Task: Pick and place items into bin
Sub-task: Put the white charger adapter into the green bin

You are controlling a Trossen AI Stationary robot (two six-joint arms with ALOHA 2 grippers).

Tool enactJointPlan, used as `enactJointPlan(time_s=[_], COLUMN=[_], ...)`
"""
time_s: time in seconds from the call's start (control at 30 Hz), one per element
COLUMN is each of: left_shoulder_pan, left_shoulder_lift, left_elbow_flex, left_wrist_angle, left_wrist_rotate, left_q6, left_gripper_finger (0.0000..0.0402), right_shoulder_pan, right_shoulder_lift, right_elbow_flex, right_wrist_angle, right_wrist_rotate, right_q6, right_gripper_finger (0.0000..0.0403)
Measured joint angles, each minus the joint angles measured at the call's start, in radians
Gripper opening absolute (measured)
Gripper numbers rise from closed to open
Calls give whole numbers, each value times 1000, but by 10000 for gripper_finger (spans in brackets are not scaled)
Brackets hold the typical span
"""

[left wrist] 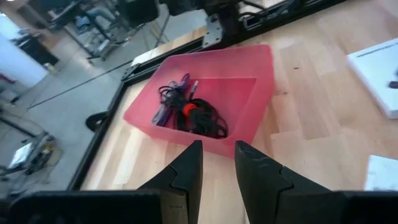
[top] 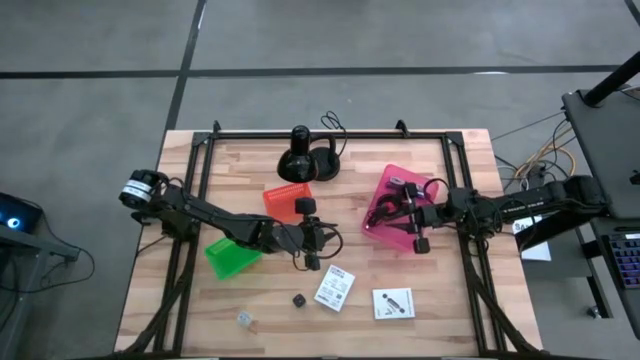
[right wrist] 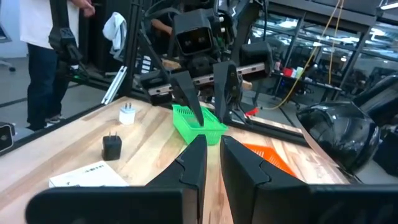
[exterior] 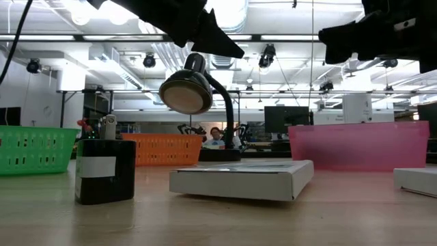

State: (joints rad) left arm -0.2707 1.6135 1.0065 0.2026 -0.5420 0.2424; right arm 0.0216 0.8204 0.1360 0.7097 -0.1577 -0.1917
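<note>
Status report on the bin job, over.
Left gripper open, empty, mid-table. Right gripper at pink bin. Cable binned; white boxes, black cube out. No obstruction seen.

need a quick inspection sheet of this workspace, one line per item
surface: wooden table, black frame around it
job's things: two flat white boxes, black cube and small white plug adapter lie near the front edge; coiled cable and purple strap already lie in the pink bin
clutter: green bin, orange bin, black lamp
grippers: left pincer above mid-table, fingers slightly apart, holding nothing; right pincer at the pink bin's front edge, nearly shut, holding nothing
cables: lamp cord at the back edge
surroundings: person standing beyond the table
</note>
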Motion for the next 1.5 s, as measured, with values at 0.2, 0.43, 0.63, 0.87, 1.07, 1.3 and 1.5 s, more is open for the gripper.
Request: enactJointPlan(time_s=[0.2, 0.43, 0.63, 0.87, 1.07, 1.3, 1.5], left_shoulder_pan=[0, -1, -5, -9, -8, -66, -102], left_shoulder_lift=[0, 0, 0, -31, -45, -47, -47], left_elbow_flex=[2, 8, 8, 41, 125, 154, 153], left_wrist_angle=[-1, -2, -27, -191, -483, -627, -695], left_wrist_rotate=[93, 101, 103, 251, 440, 658, 741], left_q6=[0, 2, -144, -438, -1019, -1399, -1524], left_gripper_finger=[78, 140, 223, 246, 247, 247, 247], right_shoulder_pan=[0, 0, 0, 0, 0, 0, 0], right_shoulder_lift=[0, 0, 0, 0, 0, 0, 0], right_elbow_flex=[1, 1, 1, 0, 0, 0, 1], right_wrist_angle=[-3, -3, -10, -25, -25, -25, -25], right_wrist_rotate=[0, 0, 0, 2, 3, 2, 2], right_q6=[-13, -33, -33, -52, -52, -55, -71], right_gripper_finger=[36, 36, 36, 36, 36, 36, 36])
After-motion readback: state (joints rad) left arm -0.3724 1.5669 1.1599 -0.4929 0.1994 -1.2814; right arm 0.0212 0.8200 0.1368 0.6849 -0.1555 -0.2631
